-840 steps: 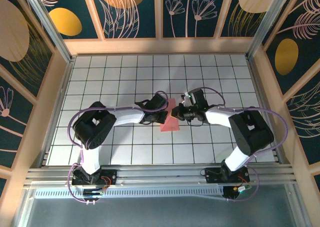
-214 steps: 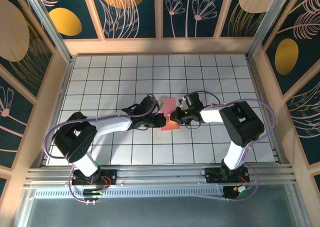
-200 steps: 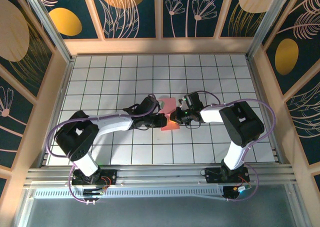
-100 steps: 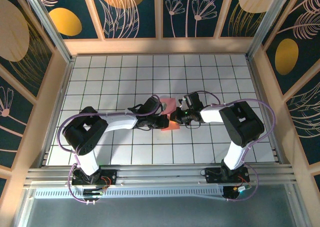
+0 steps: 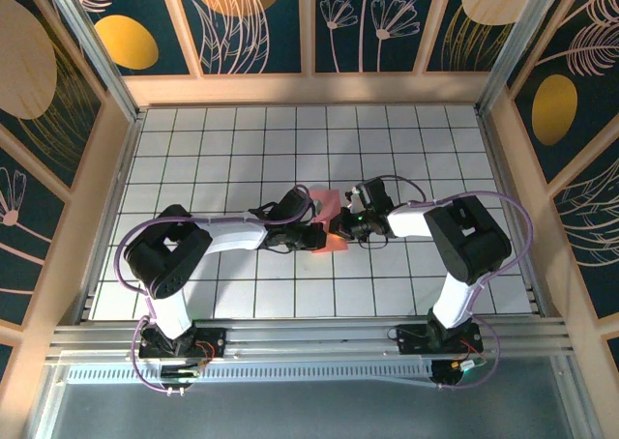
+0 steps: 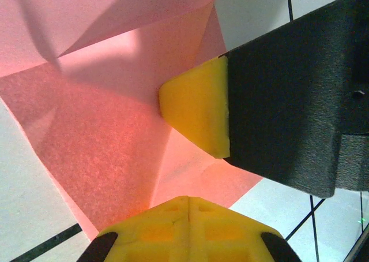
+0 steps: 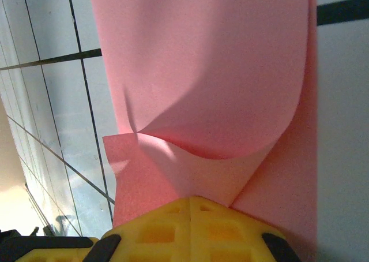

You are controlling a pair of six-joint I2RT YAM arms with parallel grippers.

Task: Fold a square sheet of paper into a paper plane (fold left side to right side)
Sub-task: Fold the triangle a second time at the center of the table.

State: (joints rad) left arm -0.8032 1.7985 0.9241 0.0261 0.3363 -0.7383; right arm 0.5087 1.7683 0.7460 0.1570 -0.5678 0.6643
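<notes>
White grid tiles carry the square sheet of paper [image 5: 327, 207] at mid-table, a loose, bowed fold rather than a dart. Over the last second the left gripper [image 5: 315, 236] has slid rightward onto the sheet with its fingers closed. It now meets the right gripper [image 5: 340, 228], likewise closed, tip on the paper. The left-to-right crease is probably being pressed. The sheet's long axis runs from far edge to near edge, with no clear nose yet.
</notes>
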